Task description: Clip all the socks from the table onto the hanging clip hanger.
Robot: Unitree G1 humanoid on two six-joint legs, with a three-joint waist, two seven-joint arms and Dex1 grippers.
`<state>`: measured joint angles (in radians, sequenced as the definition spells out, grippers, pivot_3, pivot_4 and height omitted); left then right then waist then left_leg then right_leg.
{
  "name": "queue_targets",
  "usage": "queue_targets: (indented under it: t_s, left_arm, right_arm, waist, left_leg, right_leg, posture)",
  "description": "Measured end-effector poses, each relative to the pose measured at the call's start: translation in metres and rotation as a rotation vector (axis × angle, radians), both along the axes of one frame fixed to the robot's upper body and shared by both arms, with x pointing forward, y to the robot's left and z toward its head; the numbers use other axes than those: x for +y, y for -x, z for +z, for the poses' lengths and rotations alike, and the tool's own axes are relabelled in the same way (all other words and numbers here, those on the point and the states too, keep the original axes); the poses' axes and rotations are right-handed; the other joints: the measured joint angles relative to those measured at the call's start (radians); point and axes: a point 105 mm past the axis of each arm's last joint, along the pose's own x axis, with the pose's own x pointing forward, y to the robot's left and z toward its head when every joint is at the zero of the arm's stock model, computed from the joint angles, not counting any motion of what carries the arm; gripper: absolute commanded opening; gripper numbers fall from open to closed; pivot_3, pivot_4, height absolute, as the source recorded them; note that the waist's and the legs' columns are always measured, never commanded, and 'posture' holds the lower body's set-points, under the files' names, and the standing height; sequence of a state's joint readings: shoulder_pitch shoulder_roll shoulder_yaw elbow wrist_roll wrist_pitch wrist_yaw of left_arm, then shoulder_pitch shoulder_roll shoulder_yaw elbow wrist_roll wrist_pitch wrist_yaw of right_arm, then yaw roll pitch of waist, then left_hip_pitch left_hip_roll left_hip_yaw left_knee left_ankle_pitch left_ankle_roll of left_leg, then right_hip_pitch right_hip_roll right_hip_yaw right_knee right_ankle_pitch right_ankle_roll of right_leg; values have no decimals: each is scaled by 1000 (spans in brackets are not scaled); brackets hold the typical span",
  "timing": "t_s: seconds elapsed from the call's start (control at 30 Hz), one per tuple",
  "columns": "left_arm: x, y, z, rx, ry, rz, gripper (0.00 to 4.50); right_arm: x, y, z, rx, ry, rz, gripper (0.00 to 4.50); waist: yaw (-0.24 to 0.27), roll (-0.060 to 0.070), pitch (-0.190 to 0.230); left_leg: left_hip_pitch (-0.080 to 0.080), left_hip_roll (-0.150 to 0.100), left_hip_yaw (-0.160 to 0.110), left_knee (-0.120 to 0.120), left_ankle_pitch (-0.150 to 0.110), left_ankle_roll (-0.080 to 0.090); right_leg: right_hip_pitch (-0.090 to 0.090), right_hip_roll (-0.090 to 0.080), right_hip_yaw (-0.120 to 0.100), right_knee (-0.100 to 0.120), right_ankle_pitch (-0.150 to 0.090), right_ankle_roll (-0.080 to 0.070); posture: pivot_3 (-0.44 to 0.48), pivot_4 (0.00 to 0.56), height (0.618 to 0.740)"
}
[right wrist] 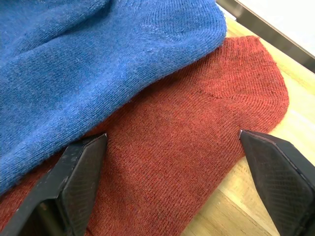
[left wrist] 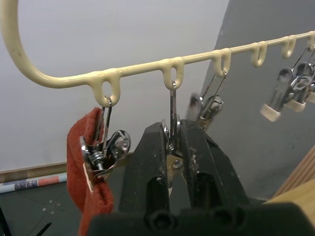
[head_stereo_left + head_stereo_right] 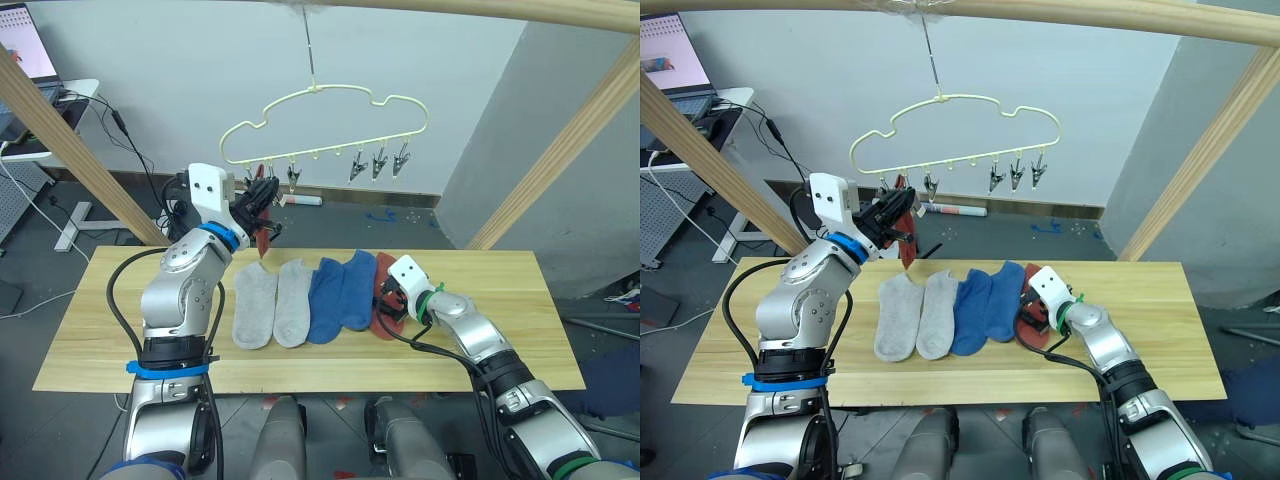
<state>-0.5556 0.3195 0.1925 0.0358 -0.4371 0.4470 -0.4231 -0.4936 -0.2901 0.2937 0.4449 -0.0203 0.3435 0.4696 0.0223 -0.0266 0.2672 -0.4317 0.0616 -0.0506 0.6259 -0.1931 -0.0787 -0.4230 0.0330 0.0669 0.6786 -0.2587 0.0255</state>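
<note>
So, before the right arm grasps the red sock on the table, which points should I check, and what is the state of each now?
1. Right tool open, fingers either side of the rust-red sock: ok.
2. Sock free to lift: not ok, a blue sock overlaps one edge.
3. One rust-red sock already on the clip hanger: ok.
4. Left tool shut on the second clip: ok.
5. That clip open wide enough: cannot tell.

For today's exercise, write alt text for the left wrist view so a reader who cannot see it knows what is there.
The left gripper pinches a metal clip hanging from the pale-yellow clip hanger. Beside it, a rust-red sock hangs from the neighbouring clip; more clips dangle further along.
</note>
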Motion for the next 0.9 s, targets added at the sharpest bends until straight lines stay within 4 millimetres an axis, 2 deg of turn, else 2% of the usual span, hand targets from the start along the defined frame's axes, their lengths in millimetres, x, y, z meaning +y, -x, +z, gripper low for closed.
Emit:
queue_targets:
  t_s: [0.07,0.23,0.4,0.47,0.63,0.73,0.8,0.9]
  left_arm:
    - [0,0,0,0,0,0,93]
    - [0,0,0,-1,-4,4,93]
    - [2,-1,2,-12,-7,20,93]
    - [2,-1,2,-12,-6,22,93]
    - [2,-2,2,-4,14,27,93]
    - [0,-3,1,46,106,9,93]
    - [2,-4,1,117,240,-12,93]
    - [0,-3,2,232,444,-72,93]
  right_arm:
    - [1,1,-1,6,-5,8,3996]
    - [2,6,-5,31,-10,21,2313]
    - [-7,14,-6,36,13,25,553]
    - [-14,18,-7,34,27,28,47]
    - [-44,32,-8,18,113,20,47]
    - [-62,42,-6,-6,153,3,47]
    - [-62,47,8,-78,156,39,47]
    - [-46,51,46,-240,113,123,47]
  waist:
    - [0,0,0]
    - [1,0,0]
    - [3,0,0]
    - [5,0,0]
    - [4,0,0]
    - [3,0,0]
    - [-1,0,0]
    - [-15,0,0]
  left_leg:
    - [0,0,0,0,0,0]
    - [0,0,0,1,0,0]
    - [0,0,0,1,0,0]
    - [0,-1,0,1,0,0]
    - [0,-1,0,1,0,0]
    - [0,-1,0,1,0,0]
    - [0,-1,0,1,0,0]
    - [1,0,0,1,0,0]
  right_leg:
    - [0,0,0,0,0,0]
    - [1,0,0,0,0,0]
    - [1,0,0,0,0,0]
    - [1,0,0,0,0,0]
    - [1,-1,0,0,0,0]
    - [1,-1,0,0,0,0]
    - [1,-1,0,0,0,0]
    - [1,0,0,0,0,1]
  posture:
    - [185,249,740]
    - [185,249,740]
    - [185,249,740]
    - [185,249,740]
    - [178,244,740]
    - [168,245,740]
    - [162,245,740]
    - [155,245,740]
